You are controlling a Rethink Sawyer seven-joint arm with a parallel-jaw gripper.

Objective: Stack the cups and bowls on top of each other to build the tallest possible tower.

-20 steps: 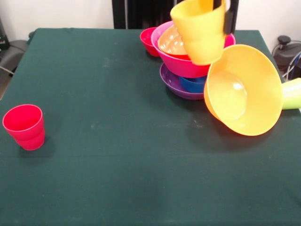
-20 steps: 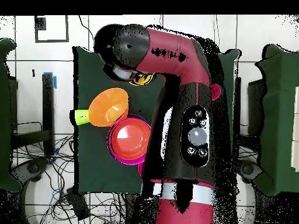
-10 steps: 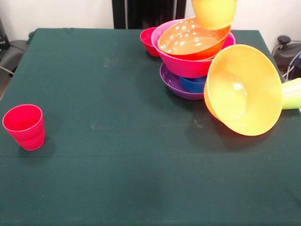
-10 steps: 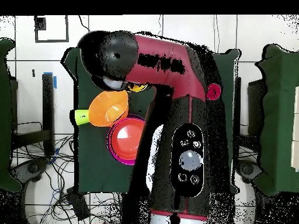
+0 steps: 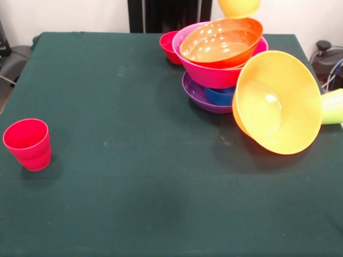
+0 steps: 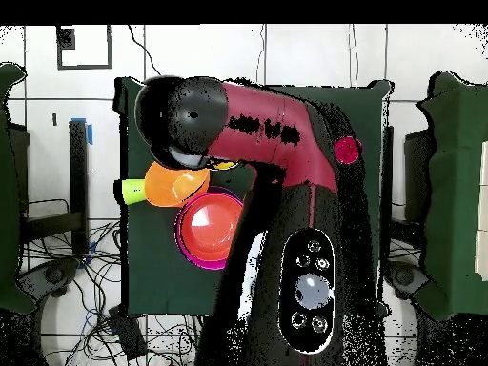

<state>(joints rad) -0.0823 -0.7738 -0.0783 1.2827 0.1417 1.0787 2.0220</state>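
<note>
Dark green table carries the tower before a white wall.

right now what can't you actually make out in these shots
- Gripper: the front view's top edge cuts it off above the yellow cup; overhead, the arm covers it. Open or shut is unknown.
- Lime green cup: the light orange bowl and the right edge hide most of it in front.
- Blue bowl: only a sliver shows under the pink bowl.
</note>
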